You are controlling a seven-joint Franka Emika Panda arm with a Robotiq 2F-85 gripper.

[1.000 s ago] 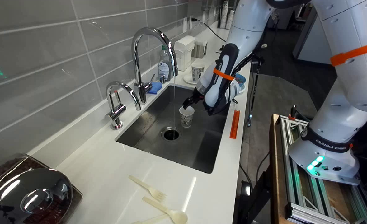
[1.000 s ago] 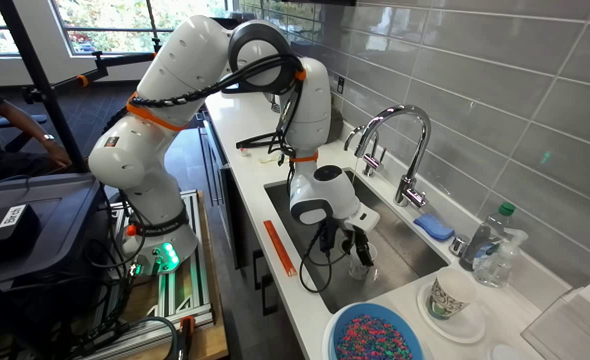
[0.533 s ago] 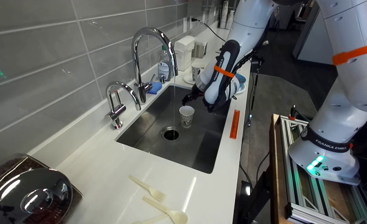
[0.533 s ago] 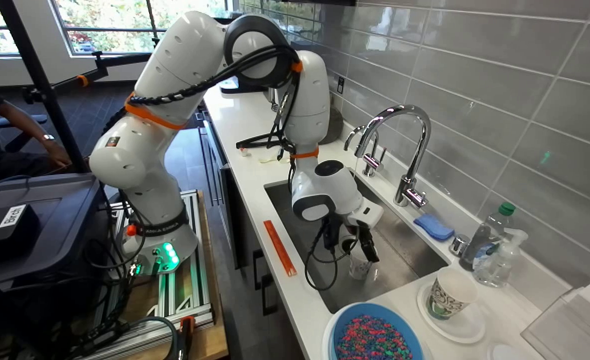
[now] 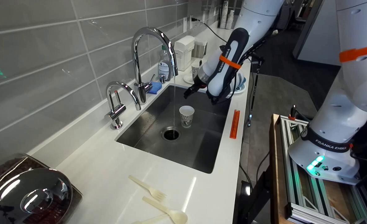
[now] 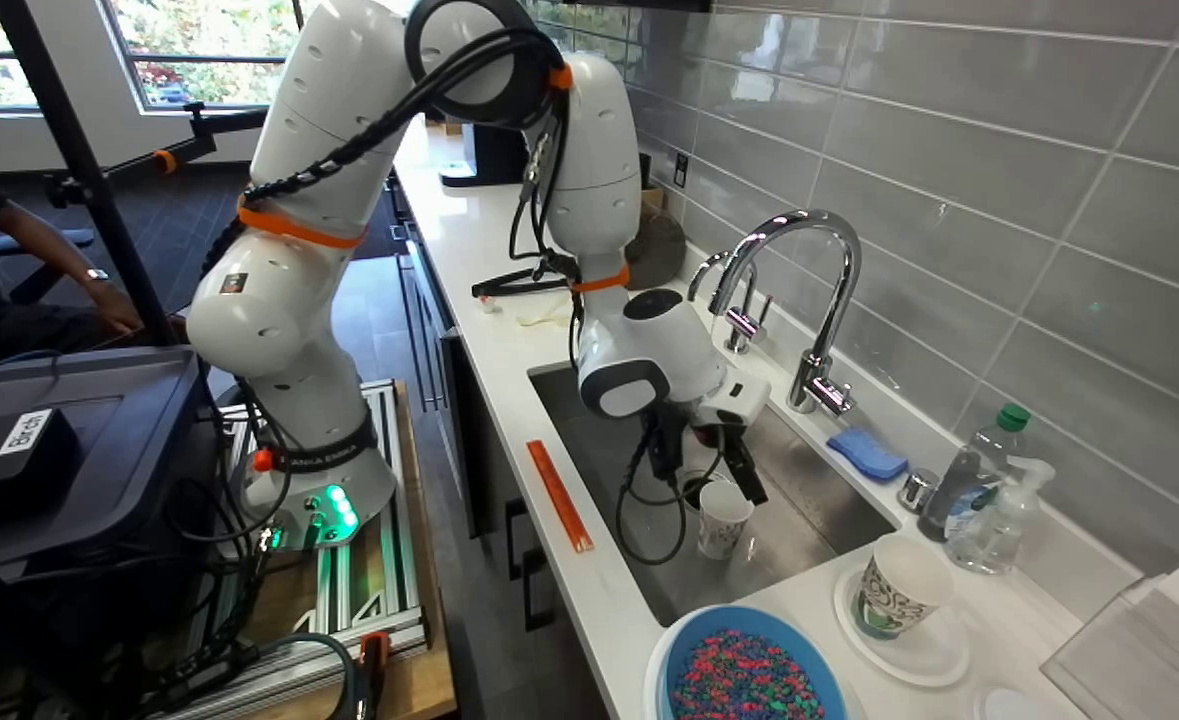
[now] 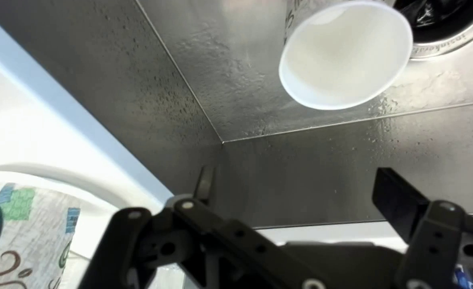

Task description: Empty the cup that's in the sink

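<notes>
Reaching off-centre could make the widely spread gripper (image 7: 298, 188), holding nothing, topple the cup (image 7: 344, 58) beside the drain (image 5: 171, 134).

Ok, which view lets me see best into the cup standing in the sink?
The wrist view: it looks into the cup from close up, though the frame crops its outer wall. Both exterior views show the cup smaller, upright in the sink, with its patterned side but less of its inside.
</notes>
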